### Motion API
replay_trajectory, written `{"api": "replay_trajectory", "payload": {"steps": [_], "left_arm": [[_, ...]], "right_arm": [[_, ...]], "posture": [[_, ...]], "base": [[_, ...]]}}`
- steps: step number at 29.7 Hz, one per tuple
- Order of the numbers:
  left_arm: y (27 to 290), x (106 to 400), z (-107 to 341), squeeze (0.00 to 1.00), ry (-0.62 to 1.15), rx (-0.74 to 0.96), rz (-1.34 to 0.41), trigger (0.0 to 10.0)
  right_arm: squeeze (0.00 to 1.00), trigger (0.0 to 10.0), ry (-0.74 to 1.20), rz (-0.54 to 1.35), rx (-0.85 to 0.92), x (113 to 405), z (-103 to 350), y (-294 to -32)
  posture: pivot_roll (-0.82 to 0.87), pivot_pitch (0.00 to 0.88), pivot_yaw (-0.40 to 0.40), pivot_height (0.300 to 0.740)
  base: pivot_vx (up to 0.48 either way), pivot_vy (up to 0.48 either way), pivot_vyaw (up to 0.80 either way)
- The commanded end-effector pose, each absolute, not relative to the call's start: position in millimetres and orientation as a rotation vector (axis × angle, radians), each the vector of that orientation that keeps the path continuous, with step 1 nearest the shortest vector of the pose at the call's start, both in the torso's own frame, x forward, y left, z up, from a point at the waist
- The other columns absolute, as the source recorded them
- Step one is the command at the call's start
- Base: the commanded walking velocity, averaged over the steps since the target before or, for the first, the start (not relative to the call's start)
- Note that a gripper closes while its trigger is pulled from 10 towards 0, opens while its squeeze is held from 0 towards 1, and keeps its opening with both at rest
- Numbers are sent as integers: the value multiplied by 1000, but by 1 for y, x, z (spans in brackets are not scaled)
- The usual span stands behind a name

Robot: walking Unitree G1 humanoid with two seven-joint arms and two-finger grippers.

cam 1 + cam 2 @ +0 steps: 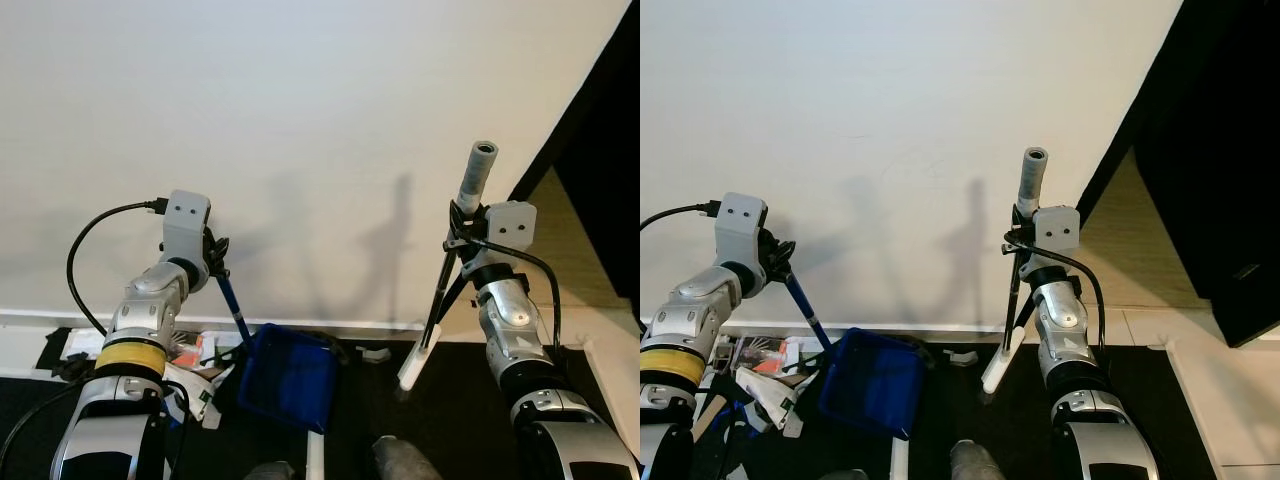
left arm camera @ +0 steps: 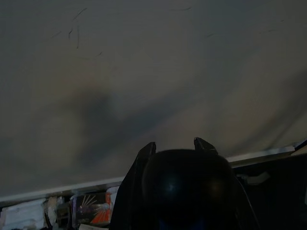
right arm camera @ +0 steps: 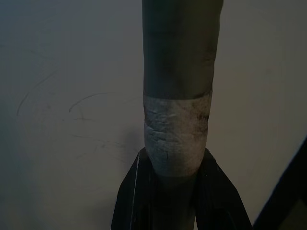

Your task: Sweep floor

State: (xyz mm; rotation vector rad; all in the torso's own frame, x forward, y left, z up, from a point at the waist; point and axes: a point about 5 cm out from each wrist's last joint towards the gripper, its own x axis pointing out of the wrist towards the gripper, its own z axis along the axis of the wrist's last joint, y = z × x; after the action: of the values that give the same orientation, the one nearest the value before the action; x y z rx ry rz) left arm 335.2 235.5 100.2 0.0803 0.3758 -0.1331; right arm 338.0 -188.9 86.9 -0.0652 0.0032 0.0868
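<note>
Left eye view showed the sweeping looked barely begun. The right gripper (image 1: 462,232) pinched one broom handle (image 1: 472,182), held up near the white wall (image 1: 300,120). The left gripper (image 1: 215,262) pinched the thin stick of one blue dustpan (image 1: 288,378), which hung low by the wall's foot. Litter (image 1: 765,365), several pieces, lay on the dark floor (image 1: 950,405) beside the dustpan, not yet swept up.

head views bright and sharp, soft grey shadows on the white wall (image 1: 300,120); both wrist views dim and murky.
</note>
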Motion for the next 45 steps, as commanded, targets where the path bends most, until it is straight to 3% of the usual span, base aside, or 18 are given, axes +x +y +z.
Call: {"api": "replay_trajectory", "payload": {"steps": [1, 15, 45], "left_arm": [[230, 338, 106, 0, 343, 70, -144, 10000], [232, 339, 104, 0, 359, 70, -123, 10000], [235, 339, 101, 0, 375, 76, -92, 10000]], "right_arm": [[0, 10000, -33, 94, -72, 340, 94, -188], [0, 10000, -31, 92, -71, 340, 93, -188], [0, 10000, -31, 91, -72, 339, 93, -189]], "posture": [[61, 48, 2, 740], [61, 48, 2, 740], [59, 52, 1, 740]], "base": [[0, -364, 0], [103, -393, 0], [0, 0, 0]]}}
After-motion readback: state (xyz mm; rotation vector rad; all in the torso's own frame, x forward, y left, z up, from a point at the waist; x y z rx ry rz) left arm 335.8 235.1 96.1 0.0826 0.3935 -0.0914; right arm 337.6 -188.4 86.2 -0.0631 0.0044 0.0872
